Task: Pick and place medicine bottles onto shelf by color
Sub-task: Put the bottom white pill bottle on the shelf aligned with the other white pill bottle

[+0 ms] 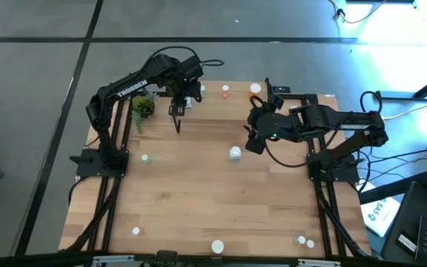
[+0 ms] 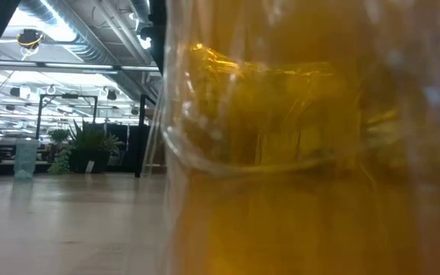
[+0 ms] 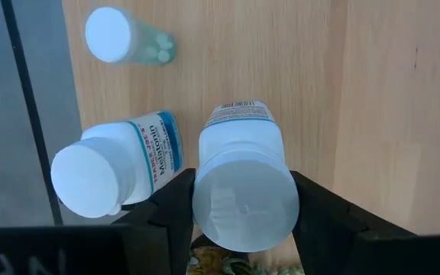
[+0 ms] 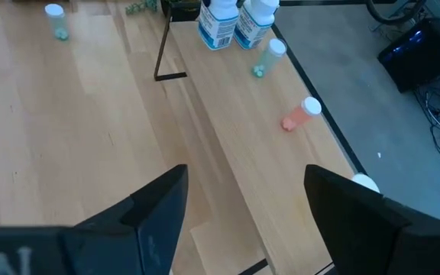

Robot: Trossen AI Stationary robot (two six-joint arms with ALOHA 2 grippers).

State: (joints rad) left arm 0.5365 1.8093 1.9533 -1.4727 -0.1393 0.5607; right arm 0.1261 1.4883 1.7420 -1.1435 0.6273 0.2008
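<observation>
Left wrist view, white bottle [image 3: 244, 187] between fingers [image 3: 170, 210] (both touching)

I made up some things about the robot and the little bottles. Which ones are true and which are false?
1. The left gripper has its fingers around a white plastic bottle with a white cap. True.
2. The right gripper is holding an orange bottle. False: its fingers are open with nothing between them.
3. A second white labelled bottle stands right beside the held one. True.
4. The pink-red bottle with a white cap lies on the floor. False: it lies on the light-wood shelf plank.
</observation>
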